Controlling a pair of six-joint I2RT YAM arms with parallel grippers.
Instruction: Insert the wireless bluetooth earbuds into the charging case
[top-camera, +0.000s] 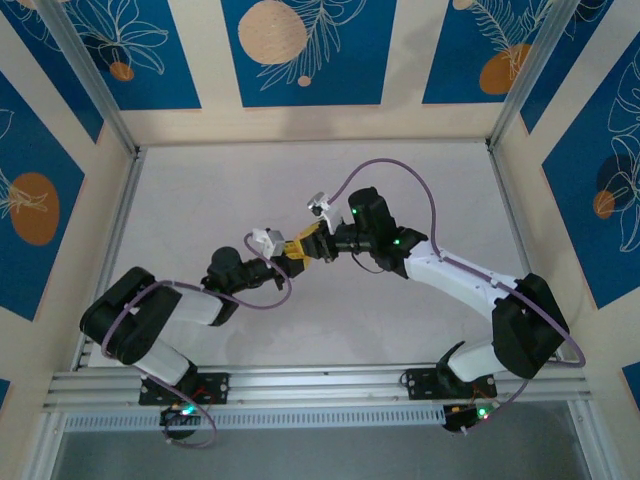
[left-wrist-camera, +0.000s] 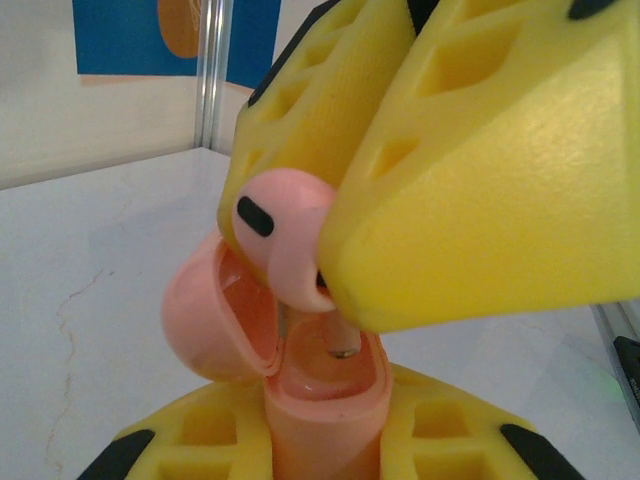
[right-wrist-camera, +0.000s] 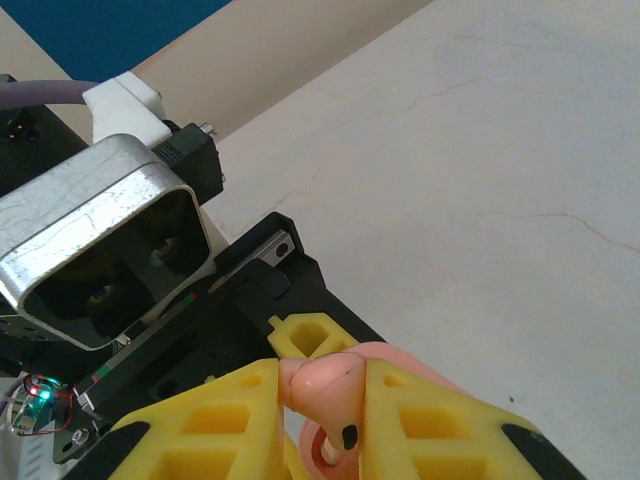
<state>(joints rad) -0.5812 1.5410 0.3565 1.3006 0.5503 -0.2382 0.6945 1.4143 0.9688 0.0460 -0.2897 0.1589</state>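
I see my two arms meeting over the middle of the pale table (top-camera: 200, 200), fingertips almost nose to nose. My left pincer (left-wrist-camera: 320, 450) is clenched on the charging case (left-wrist-camera: 335, 392), grasping the salmon-pink body from both sides between its yellow fingers (left-wrist-camera: 190, 445) so that the case stands upright with its mouth facing up out of the grip. The lid (left-wrist-camera: 205, 310) is swung back on its hinge and leans away to one side of that pincer, hollow side towards the mouth. My right pincer (right-wrist-camera: 322, 405) is clenched too, grasping one pink earbud (left-wrist-camera: 285, 235) between its fingertips, the rounded head with its small black oval poking out beyond the pads. That earbud hangs directly above the case's mouth, right in front of the left pincer's tips, with its stem pointing down and its metal tip (left-wrist-camera: 345, 351) just inside the rim. From the right wrist I look over the pinched earbud at the pink case just past my fingertips. I cannot tell whether the stem touches the bottom of its socket.
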